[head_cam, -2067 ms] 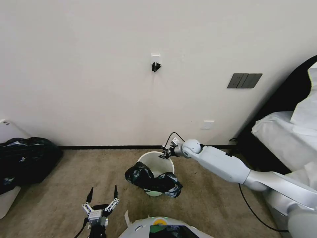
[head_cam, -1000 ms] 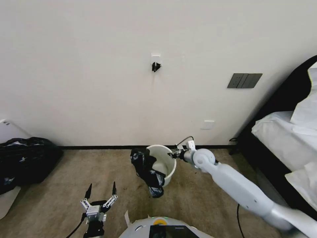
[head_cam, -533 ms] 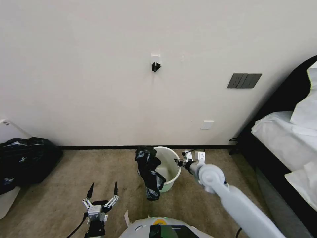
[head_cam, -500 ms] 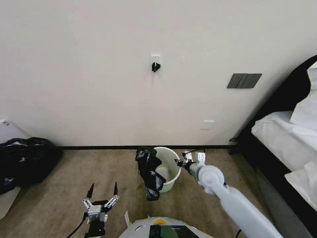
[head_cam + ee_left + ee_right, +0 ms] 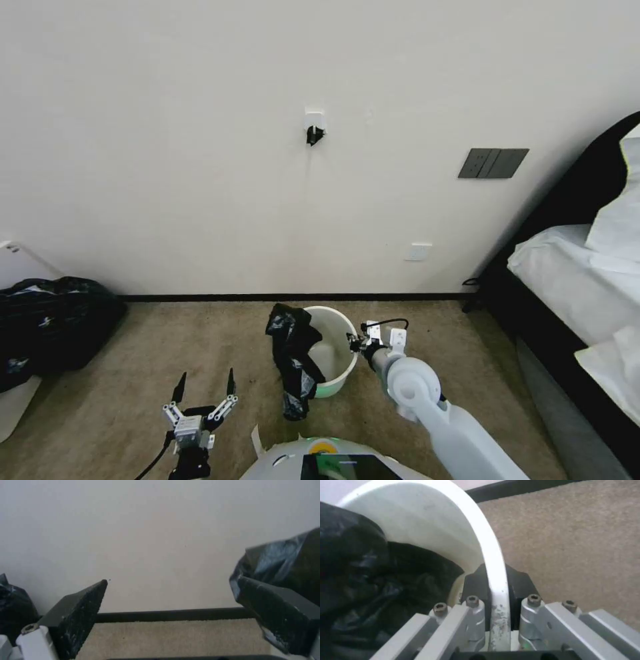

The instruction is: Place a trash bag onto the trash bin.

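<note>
**Head view: right gripper clamped on bin rim, bag draped over left side**

Head view, carpet floor (image 5: 133,347) before a pale wall (image 5: 200,133). The trash bin (image 5: 337,363) stands on the carpet near the middle, a little short of the dark baseboard (image 5: 200,297). The trash bag (image 5: 293,360) hangs over the bin's left rim: crumpled top bunched at the rim, the rest trailing down the outside of the left wall toward the carpet. Part of it lies inside the bin.

Right gripper (image 5: 352,342): at the bin's right rim, arm reaching in from the near right. In the right wrist view the right gripper (image 5: 495,590) has one black pad inside the wall and one outside, closed tight against the white rim of the trash bin (image 5: 486,542) with the rim running between them. Black film of the trash bag (image 5: 370,580) shows to the left of the inner pad; contact between pad and bag not resolvable.

Left gripper (image 5: 203,393): low at the near left, above the carpet, well apart from the bin, fingers pointing up and spread wide, holding nothing. Left wrist view confirms: left gripper (image 5: 173,610) with both black fingers apart, wall and baseboard visible between them, trash bag (image 5: 286,562) beyond the one finger.

Large black bag (image 5: 53,327) sits at the far left against the wall. Bed with white bedding (image 5: 587,280) at the right edge.
</note>
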Robot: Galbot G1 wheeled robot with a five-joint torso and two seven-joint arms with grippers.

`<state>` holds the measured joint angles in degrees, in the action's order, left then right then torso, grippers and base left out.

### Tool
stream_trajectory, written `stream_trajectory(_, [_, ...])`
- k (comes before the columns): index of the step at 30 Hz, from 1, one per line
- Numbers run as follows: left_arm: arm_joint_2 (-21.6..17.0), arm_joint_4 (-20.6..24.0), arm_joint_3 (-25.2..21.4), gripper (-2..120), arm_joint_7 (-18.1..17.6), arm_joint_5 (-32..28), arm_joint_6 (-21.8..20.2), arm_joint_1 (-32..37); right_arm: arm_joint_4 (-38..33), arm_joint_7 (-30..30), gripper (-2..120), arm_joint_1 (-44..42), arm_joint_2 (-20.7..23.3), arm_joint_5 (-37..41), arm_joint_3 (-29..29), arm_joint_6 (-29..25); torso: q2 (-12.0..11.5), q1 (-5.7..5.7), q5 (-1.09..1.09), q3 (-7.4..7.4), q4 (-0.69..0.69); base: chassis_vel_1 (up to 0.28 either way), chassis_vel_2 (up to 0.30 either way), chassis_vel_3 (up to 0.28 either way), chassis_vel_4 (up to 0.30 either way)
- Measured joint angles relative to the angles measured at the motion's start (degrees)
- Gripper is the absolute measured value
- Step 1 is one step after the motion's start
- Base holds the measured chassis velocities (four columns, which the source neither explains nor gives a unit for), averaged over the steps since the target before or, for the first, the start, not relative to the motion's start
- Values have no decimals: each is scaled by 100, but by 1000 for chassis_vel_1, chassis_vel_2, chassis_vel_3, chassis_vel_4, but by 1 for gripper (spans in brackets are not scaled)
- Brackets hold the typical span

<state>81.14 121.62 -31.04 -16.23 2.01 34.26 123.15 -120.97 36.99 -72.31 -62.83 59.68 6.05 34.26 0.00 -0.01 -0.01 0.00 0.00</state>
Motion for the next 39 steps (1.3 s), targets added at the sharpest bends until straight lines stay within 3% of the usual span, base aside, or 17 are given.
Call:
stream_trajectory(14, [39, -51, 121, 100, -14, 26, 17, -26, 89, -183, 10, -218, -185, -323, -69, -92, 0, 0, 1, 0, 0, 0, 0, 0, 0])
stream_trajectory(24, [56, -118, 233, 100, -26, 28, 29, -73, -110, -303, 45, -355, -30, -610, -5, -123, 0, 0, 2, 0, 0, 0, 0, 0, 0])
stream_trajectory(26, [57, -144, 262, 100, -30, 28, 33, -95, -249, -345, 57, -470, 38, -765, 51, -146, 0, 1, 1, 0, -1, 0, 0, 0, 0])
stream_trajectory(29, [55, -155, 274, 100, -33, 28, 35, -105, -374, -352, 64, -556, 97, -870, 93, -147, 0, 1, 2, 0, -1, 0, 0, 0, 0])
stream_trajectory(31, [44, -172, 278, 100, -35, 27, 36, -126, -729, -356, 76, -709, 260, -1314, 202, -180, 1, 1, 2, 0, -1, 0, 0, 0, 0])
stream_trajectory(35, [42, -213, 277, 100, -39, 23, 37, -146, -1277, -382, 88, -792, 463, -1538, 237, -199, 1, 1, 1, 0, -2, 0, 0, 0, 0])
stream_trajectory(37, [42, -223, 282, 100, -40, 24, 37, -147, -1441, -425, 94, -787, 557, -1526, 230, -171, 0, 1, 1, 0, -1, 0, 0, 0, 0])
stream_trajectory(39, [48, -246, 310, 100, -41, 40, 34, -155, -1832, -548, 99, -646, 843, -1024, 124, 73, 0, 1, 0, 0, 0, 0, 0, 0, 0])
